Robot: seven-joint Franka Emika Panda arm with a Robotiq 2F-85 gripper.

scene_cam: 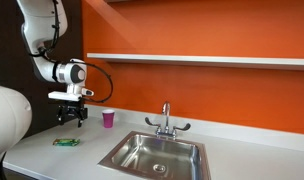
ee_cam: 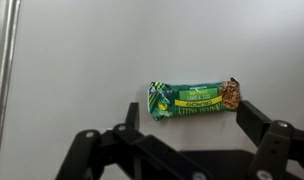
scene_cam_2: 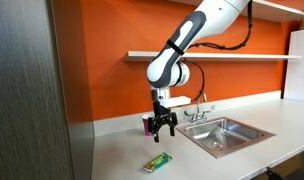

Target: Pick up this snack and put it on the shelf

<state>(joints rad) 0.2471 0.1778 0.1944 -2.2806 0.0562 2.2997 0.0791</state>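
The snack (ee_cam: 193,97), a flat green packet, lies on the pale grey countertop; it also shows in both exterior views (scene_cam: 65,142) (scene_cam_2: 158,161). My gripper (scene_cam: 71,117) (scene_cam_2: 164,128) hangs above it, apart from it, with its fingers spread open and empty. In the wrist view the two black fingers (ee_cam: 188,118) frame the packet from below. The shelf (scene_cam: 192,59) (scene_cam_2: 222,56) is a long thin white ledge on the orange wall, well above the gripper.
A small pink cup (scene_cam: 108,119) stands by the wall near the gripper. A steel sink (scene_cam: 157,155) (scene_cam_2: 224,134) with a faucet (scene_cam: 166,120) is set in the countertop (scene_cam: 257,158). A dark cabinet panel (scene_cam_2: 32,90) stands beside the counter.
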